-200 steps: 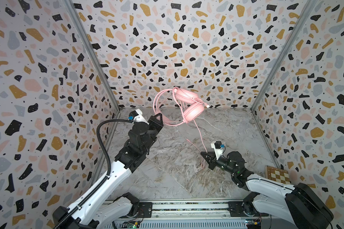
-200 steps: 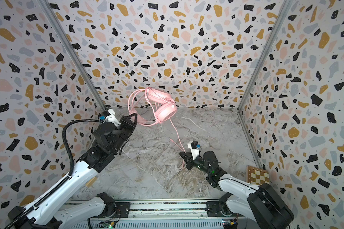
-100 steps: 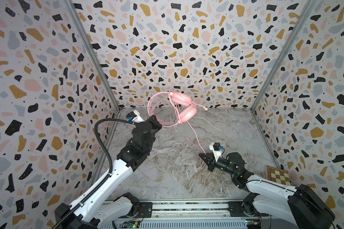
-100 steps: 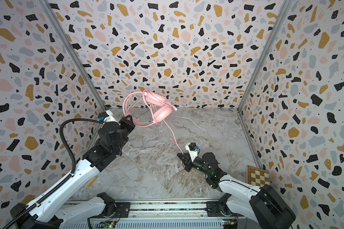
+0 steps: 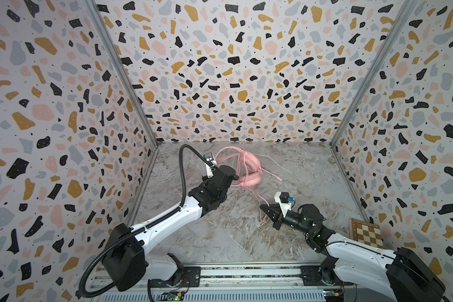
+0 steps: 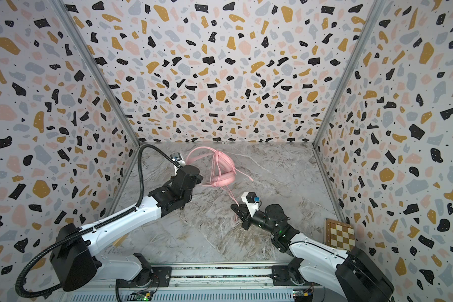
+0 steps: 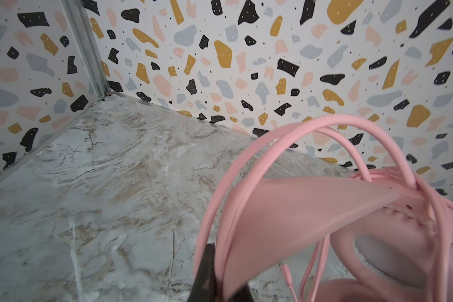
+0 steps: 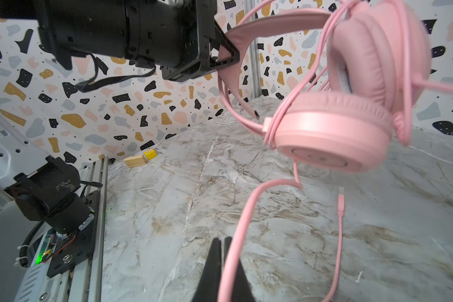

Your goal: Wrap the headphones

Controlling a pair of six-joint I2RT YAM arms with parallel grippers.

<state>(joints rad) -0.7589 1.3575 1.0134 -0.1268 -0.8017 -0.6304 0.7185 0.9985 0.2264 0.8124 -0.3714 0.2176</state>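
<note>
The pink headphones (image 5: 251,163) (image 6: 224,163) hang low over the far middle of the marble table, with several turns of cable wound across the earcups (image 8: 332,136). My left gripper (image 5: 236,177) (image 7: 221,272) is shut on the headband (image 7: 298,209). From the lower earcup the cable (image 5: 256,198) (image 8: 246,214) runs down to my right gripper (image 5: 262,207) (image 8: 221,239), which is shut on it near the table's middle. The loose end loops back, and its plug (image 8: 340,198) rests on the table.
A small chessboard (image 5: 368,232) (image 6: 341,235) leans at the front right wall. A wooden block with a yellow piece (image 8: 139,159) lies by the left wall near the left arm's base. Terrazzo walls close three sides; a rail (image 5: 246,272) runs along the front.
The left gripper has come down with the headphones, from high by the back wall to lower down over the table. The right gripper has stayed low and shut near the middle.
</note>
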